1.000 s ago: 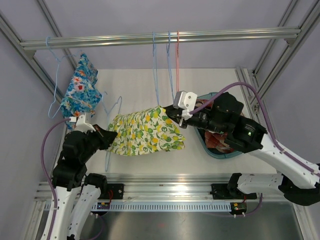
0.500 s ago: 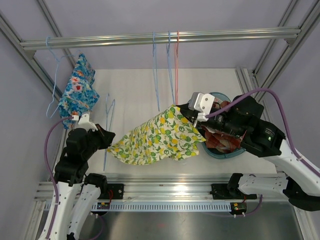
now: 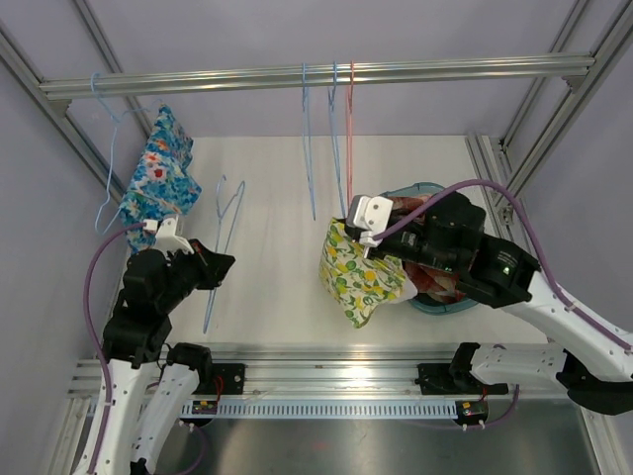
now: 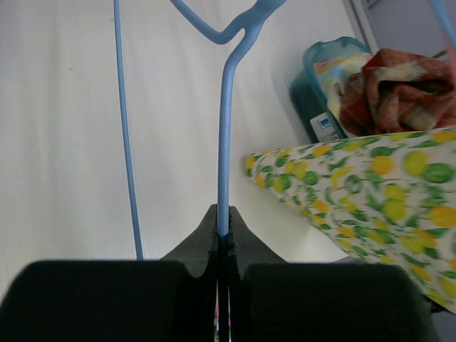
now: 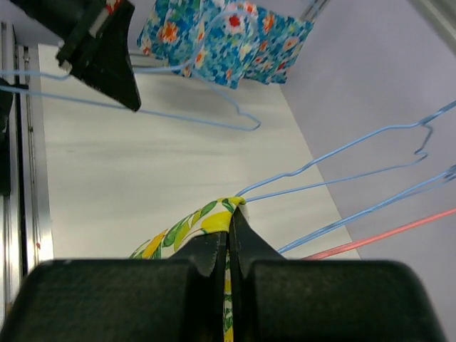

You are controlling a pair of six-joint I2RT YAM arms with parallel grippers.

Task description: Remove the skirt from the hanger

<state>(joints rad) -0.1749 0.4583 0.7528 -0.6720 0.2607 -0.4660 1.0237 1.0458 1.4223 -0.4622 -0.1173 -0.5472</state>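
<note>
White tabletop (image 3: pixel 277 178): right pincer (image 5: pixel 229 221) grasps the yellow lemon-print fabric skirt (image 3: pixel 358 275), which hangs lengthwise toward the near edge, right of centre. Left pincer (image 4: pixel 223 229) is clenched on a light-blue wire hanger (image 4: pixel 225 142) near the left edge.

The white fabric skirt (image 3: pixel 361 280) bears yellow lemons and green leaves, while the thin wire hanger (image 3: pixel 226 220) is pale blue.

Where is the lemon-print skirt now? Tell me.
In the top view the skirt hangs right of centre from the right claw, beside the teal basket, apart from the blue hanger pinched in the left claw.
</note>
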